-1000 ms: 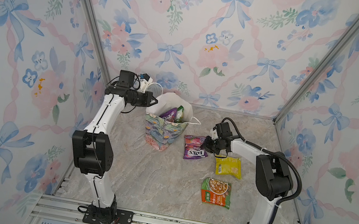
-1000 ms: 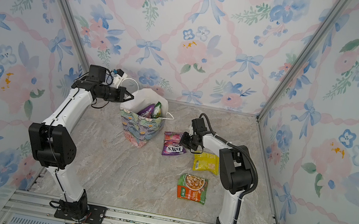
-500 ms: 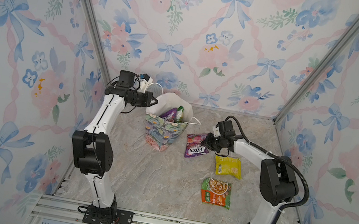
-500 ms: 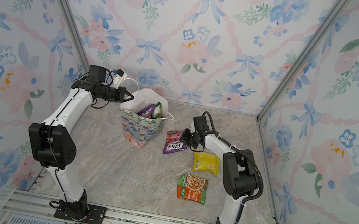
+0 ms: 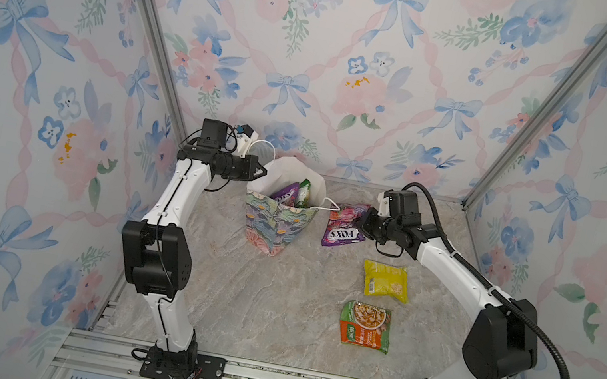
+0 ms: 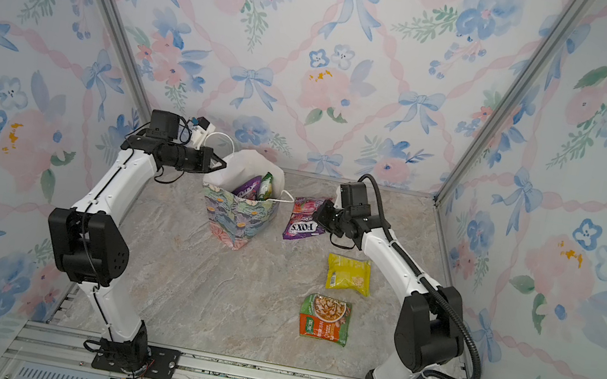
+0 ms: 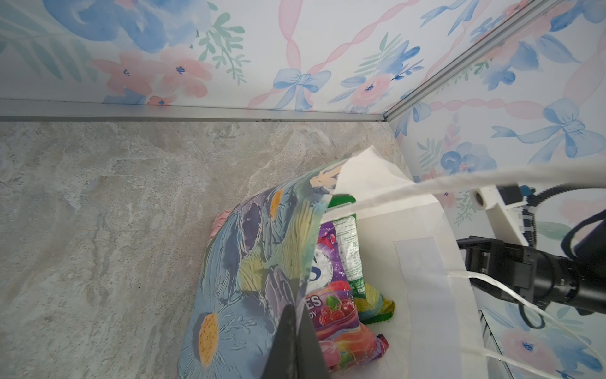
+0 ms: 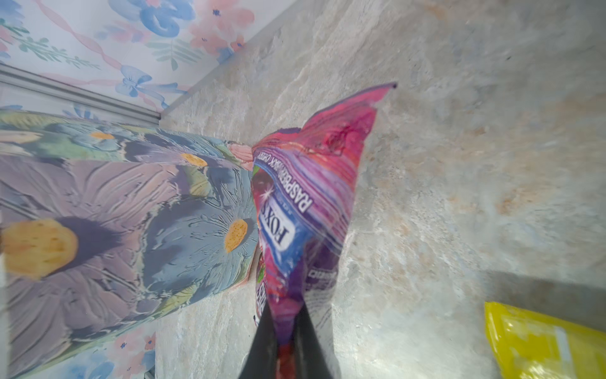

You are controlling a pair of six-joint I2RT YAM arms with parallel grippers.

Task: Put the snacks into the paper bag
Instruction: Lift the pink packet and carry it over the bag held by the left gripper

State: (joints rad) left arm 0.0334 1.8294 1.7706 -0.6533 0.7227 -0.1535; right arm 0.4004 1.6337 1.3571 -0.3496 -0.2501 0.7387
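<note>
The paper bag stands upright at the back of the table, mouth open. My left gripper is shut on the bag's rim at its left side. Inside it lie a purple candy packet and a green pouch. My right gripper is shut on one edge of a purple FOX'S packet. That packet hangs tilted just right of the bag, beside its wall.
A yellow pouch and an orange-green pouch lie flat on the marble table, in front of the right gripper. The bag's white cord handle arches over its mouth. Floral walls close in three sides.
The right gripper has raised the purple FOX'S packet off the table, nearly straight up. The left arm and the bag have not moved.
</note>
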